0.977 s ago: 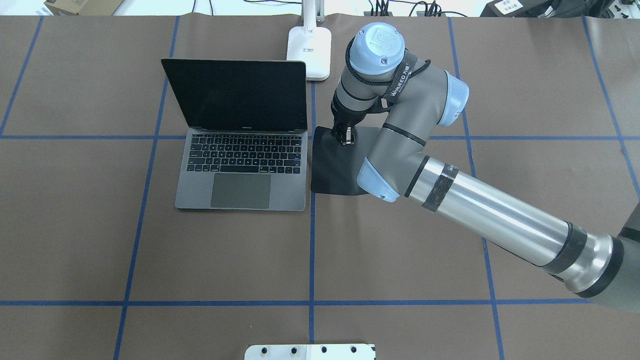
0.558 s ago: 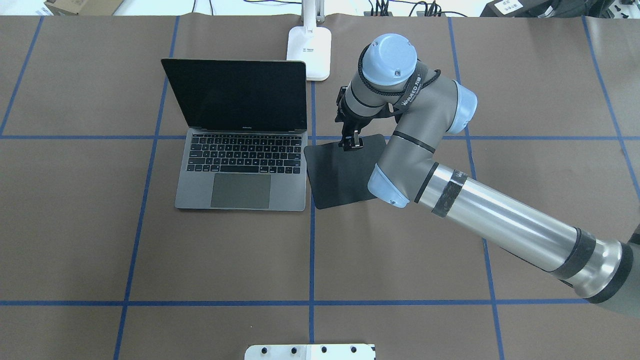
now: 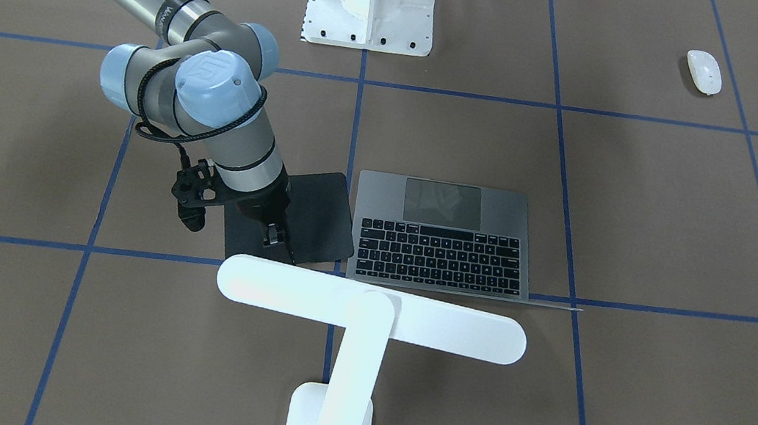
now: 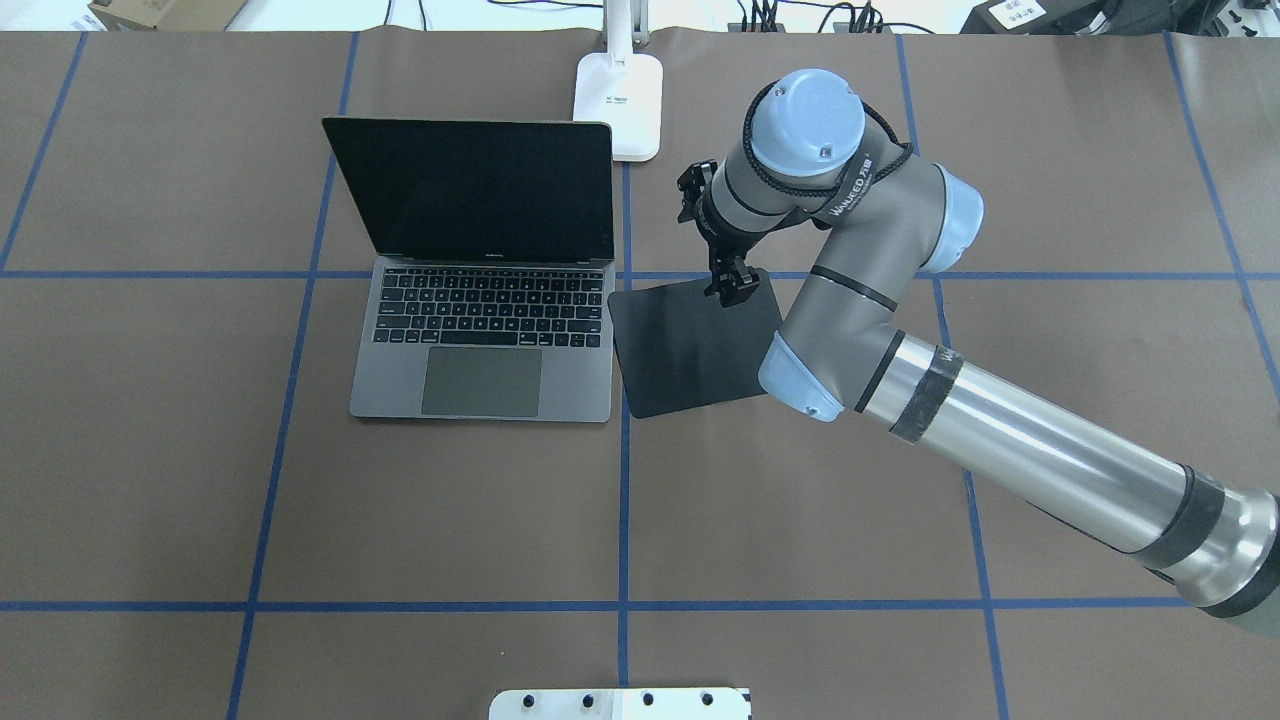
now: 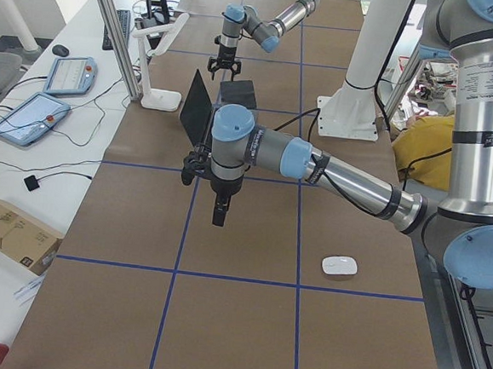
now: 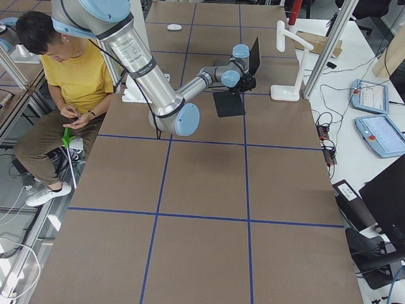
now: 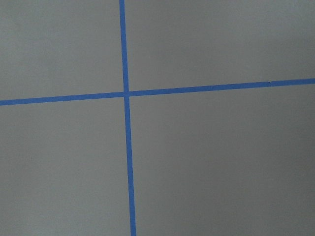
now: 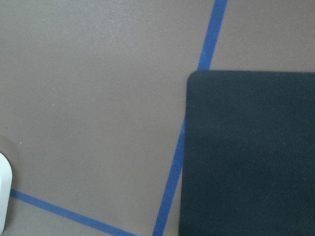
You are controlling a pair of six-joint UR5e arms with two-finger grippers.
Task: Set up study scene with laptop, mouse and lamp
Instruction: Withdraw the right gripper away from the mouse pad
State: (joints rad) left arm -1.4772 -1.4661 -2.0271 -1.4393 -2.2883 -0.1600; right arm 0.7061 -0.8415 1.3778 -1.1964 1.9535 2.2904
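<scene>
The open grey metal laptop lies to the left of the right gripper. A flat black square mat sits just beside the laptop, under the gripper. The white T-shaped lamp stands behind them. The smooth white oval mouse lies well apart, nearer the left gripper. The right fingers are spread wide above the mat's far edge, holding nothing. The left is spread wide too.
</scene>
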